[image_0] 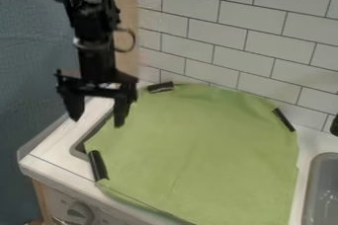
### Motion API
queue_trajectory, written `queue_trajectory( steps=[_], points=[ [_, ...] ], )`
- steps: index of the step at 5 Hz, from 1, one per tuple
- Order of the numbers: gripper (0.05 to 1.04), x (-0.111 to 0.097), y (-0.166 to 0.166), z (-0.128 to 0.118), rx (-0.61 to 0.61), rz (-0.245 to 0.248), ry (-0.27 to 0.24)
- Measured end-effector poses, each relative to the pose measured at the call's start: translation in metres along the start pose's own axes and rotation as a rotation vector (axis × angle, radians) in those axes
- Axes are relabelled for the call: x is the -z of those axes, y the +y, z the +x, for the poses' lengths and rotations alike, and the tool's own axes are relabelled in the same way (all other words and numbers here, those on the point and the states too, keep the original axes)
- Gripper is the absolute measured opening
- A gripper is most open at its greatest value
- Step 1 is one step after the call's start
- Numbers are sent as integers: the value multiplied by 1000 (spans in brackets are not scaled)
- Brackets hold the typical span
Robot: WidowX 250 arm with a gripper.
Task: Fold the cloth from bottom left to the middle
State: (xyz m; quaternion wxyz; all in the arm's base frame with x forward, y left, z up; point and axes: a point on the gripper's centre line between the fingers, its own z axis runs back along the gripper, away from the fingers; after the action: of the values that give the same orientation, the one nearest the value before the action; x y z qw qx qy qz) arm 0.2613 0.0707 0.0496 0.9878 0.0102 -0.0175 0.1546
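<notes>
1. Nearest me, frame btm L: white front panel of the toy unit w/ a grey knob (80, 213).
2. Above it, white countertop (49, 156). I saw the green cloth (204, 145) spread out over most of it, near edge lapping past the counter's front edge, faint creases down the mid.
3. Frame R of cloth, just beside it: grey sink (322, 189), partly cut off by frame.
4. Dark strip no. 1 (98, 165) lay on cloth's L edge, nr the btm L part. Just beyond, a dark-rimmed recess (80, 147) showed from under the cloth.
5. My gripper (98, 120) hung pointing down at frame L, by the cloth's L edge. Fingers stood well apart, air betw. them. Ht. over the counter: couldn't tell.
6. Dark strip no. 2 (284, 119) sat at cloth's R edge, no. 3 (160, 87) at its far L edge.
7. Far back: white tiled wall (221, 21), tan upright panel (125, 2) adjoining, blue-grey surface (33, 71) at far L.
</notes>
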Motion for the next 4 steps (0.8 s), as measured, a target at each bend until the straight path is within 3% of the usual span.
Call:
queue_trajectory(
  steps=[4],
  points=[
    [999, 61, 5, 7, -55, 46, 81]
  ],
)
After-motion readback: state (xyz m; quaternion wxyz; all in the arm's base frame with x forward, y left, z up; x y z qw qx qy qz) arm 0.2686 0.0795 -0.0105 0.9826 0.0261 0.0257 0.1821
